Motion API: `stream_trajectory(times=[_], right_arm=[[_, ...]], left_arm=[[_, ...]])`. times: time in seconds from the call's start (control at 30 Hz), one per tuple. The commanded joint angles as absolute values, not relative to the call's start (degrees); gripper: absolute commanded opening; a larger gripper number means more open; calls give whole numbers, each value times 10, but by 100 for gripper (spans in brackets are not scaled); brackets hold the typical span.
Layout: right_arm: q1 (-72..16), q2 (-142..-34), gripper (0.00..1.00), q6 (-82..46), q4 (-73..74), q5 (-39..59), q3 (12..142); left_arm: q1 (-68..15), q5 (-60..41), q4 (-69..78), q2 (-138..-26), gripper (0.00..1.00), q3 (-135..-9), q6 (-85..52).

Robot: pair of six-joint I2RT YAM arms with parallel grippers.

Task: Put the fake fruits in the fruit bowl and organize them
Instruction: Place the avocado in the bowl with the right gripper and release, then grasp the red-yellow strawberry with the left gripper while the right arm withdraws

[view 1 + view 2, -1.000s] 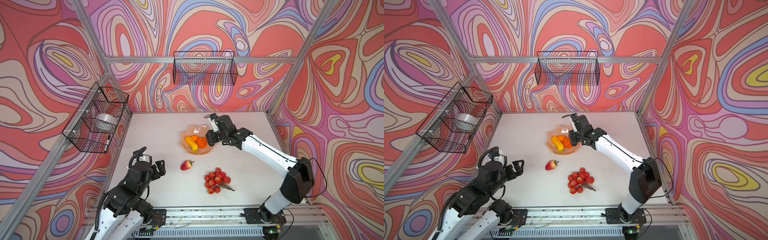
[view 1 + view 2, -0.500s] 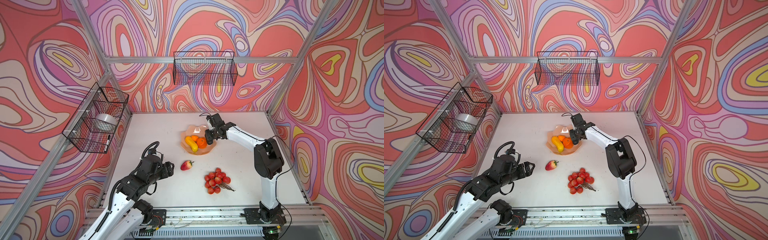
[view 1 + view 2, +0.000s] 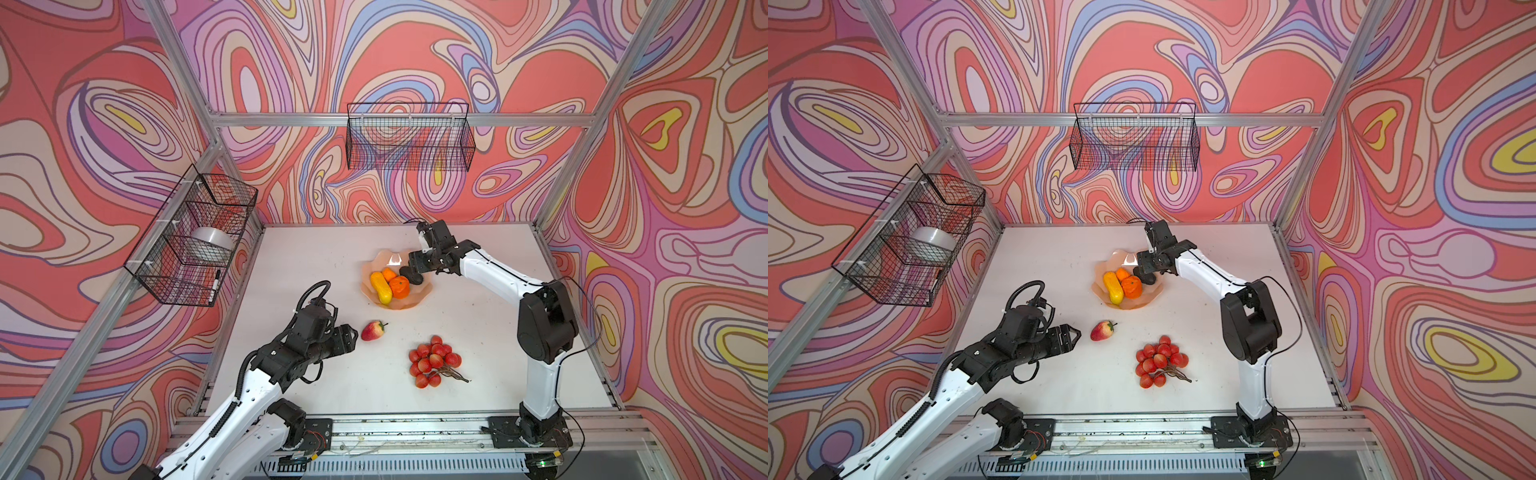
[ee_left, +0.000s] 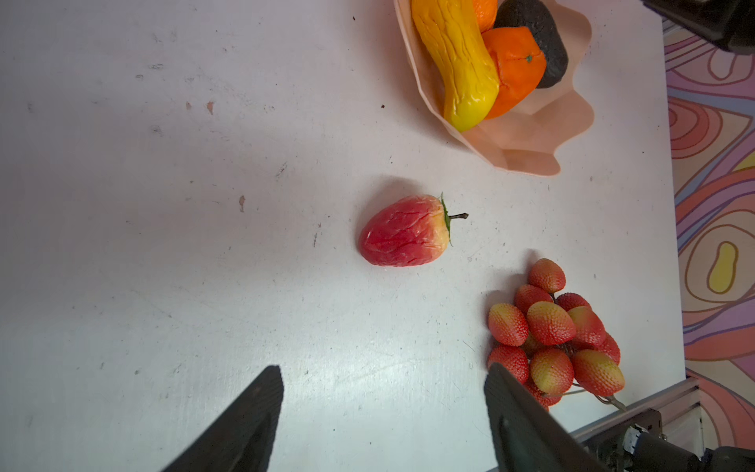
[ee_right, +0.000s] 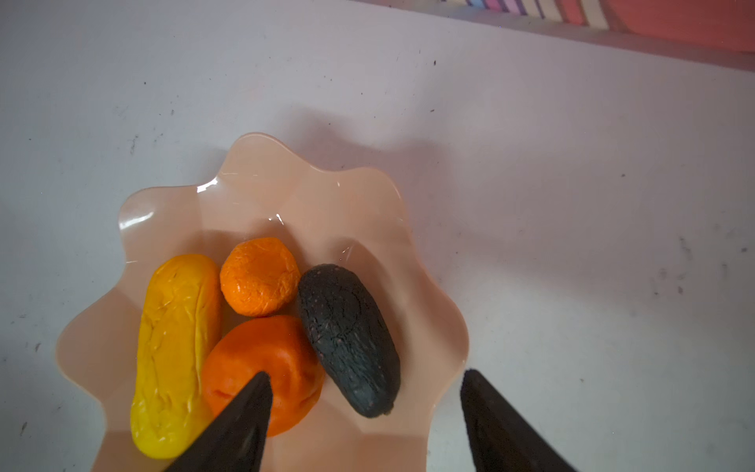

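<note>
The peach-pink fruit bowl (image 3: pixel 401 305) (image 5: pixel 261 184) holds a yellow gourd-shaped fruit (image 5: pixel 175 351), a small orange (image 5: pixel 259 276), a bigger orange (image 5: pixel 261 359) and a dark avocado (image 5: pixel 347 335). My right gripper (image 5: pixel 366 372) (image 3: pixel 415 266) hovers open just over the avocado, gripping nothing. A red strawberry (image 3: pixel 372 330) (image 4: pixel 404 231) lies on the white table in front of the bowl. My left gripper (image 4: pixel 384 370) (image 3: pixel 353 334) is open and empty, a short way left of the strawberry and pointing at it. A bunch of red lychees (image 3: pixel 434 359) (image 4: pixel 551 335) lies to the strawberry's right.
A black wire basket (image 3: pixel 409 137) hangs on the back wall. Another wire basket (image 3: pixel 195 245) on the left wall holds a tape roll. Aluminium frame posts edge the table, and a rail (image 3: pixel 415 428) runs along the front.
My right gripper has opened, and the avocado now lies free in the bowl. My left arm has reached forward toward the strawberry.
</note>
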State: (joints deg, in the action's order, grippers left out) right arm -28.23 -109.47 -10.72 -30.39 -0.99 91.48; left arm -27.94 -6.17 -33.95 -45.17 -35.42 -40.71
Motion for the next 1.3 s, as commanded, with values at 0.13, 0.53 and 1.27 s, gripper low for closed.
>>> stream_trajectory(times=[0.13, 0.53, 1.27], right_arm=[[-279, -866, 89, -154, -153, 23, 709], [-278, -686, 98, -199, -143, -20, 542], [-277, -608, 98, -176, -189, -43, 534]], left_arm=[[-321, -28, -306, -505, 77, -362, -369], [-385, 5, -293, -688, 79, -441, -264], [-384, 5, -274, -959, 41, -564, -205]])
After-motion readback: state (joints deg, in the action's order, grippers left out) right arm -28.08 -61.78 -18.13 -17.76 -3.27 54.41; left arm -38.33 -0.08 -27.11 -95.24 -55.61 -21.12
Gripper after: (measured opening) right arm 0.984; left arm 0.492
